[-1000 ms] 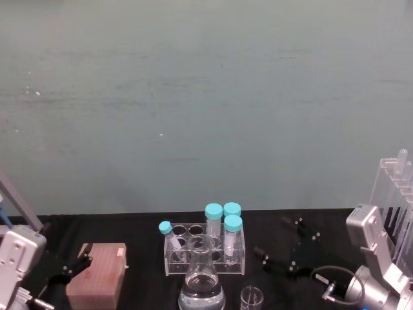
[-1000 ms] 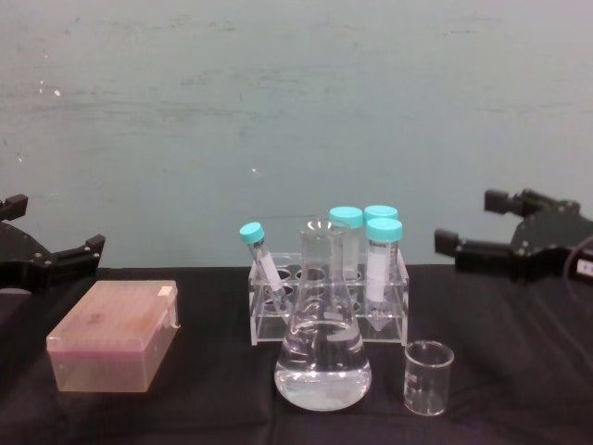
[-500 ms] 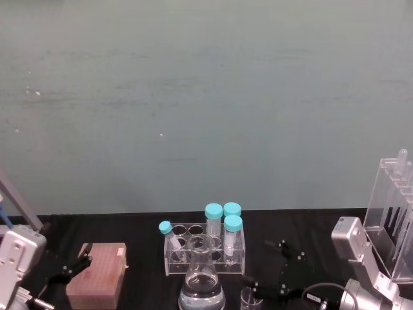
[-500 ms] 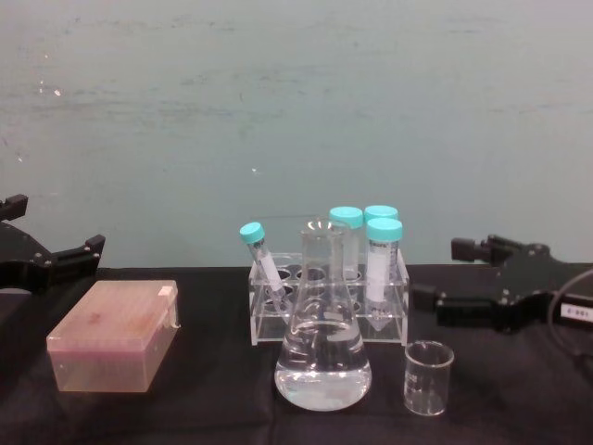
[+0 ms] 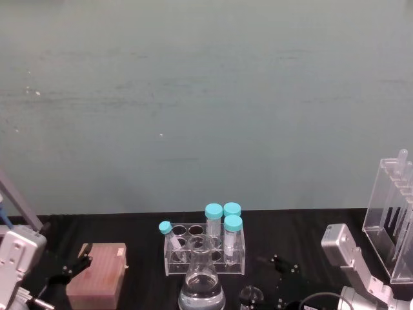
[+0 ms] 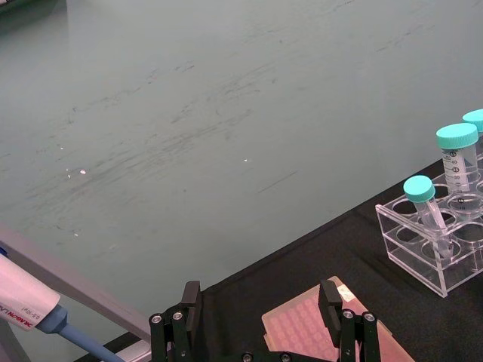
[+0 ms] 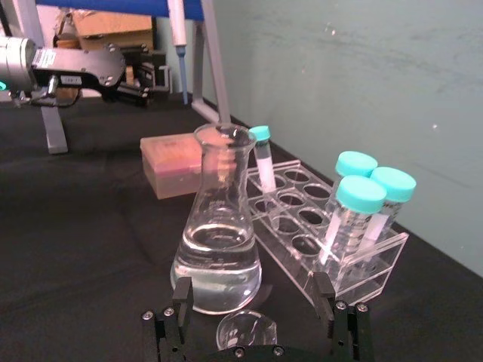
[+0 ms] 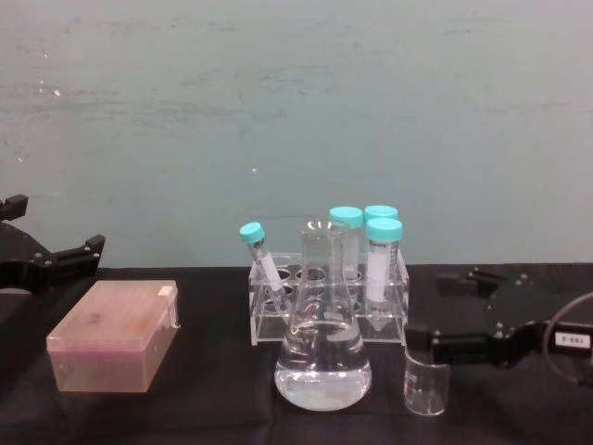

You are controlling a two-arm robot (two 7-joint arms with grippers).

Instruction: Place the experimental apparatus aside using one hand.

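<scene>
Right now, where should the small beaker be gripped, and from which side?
Probably pinch the small beaker across its upright wall just under the rim, bringing the right hand in from the robot's right; the flask crowds its left side.

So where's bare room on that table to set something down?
Bare cloth lies between pink box and flask, and between tube rack and tall clear rack. Crowded: flask, beaker, right end effector. By the box hovers the left end effector.

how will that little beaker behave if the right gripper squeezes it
The beaker looks empty, clear glass: probably light, slick, breakable. The open right gripper is at its rim; the flask stands close, so a nudge might knock them together. Left gripper hovers by the pink box.
</scene>
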